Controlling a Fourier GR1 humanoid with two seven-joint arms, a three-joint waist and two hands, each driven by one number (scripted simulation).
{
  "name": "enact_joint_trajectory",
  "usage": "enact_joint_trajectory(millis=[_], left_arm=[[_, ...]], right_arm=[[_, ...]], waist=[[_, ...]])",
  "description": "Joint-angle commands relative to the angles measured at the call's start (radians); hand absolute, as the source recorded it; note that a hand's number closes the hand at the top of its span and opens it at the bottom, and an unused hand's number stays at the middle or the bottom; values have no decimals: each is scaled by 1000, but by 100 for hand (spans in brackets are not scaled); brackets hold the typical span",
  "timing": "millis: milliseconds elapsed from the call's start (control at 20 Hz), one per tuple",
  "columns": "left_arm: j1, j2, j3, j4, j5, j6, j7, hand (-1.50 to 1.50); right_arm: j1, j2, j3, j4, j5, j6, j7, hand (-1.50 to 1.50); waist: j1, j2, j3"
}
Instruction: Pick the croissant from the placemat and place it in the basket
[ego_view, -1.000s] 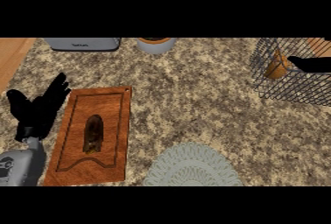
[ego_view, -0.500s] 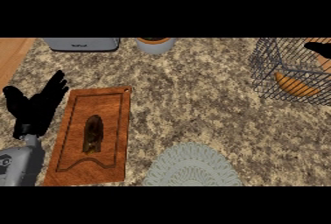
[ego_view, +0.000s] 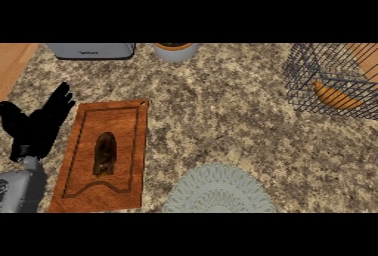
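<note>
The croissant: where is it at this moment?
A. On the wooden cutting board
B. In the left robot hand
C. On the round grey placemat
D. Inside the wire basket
D: the orange croissant lies inside the wire basket at the counter's right, while the placemat is bare and the left robot hand is open beside the cutting board.

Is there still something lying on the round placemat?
No, the placemat at the lower edge is bare; the croissant lies in the wire basket at the upper right.
</note>
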Motion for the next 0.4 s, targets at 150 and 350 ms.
enact_joint_trajectory(millis=[150,350], left_arm=[[28,-16,5,22,-7,1,-58,0],[-21,-40,-24,-12,-15,24,14,0]], right_arm=[[178,-245,-76,222,-80,327,-146,-150],[189,-335,-80,399,-80,402,-271,-150]], waist=[[-4,4,2],[15,8,4]])
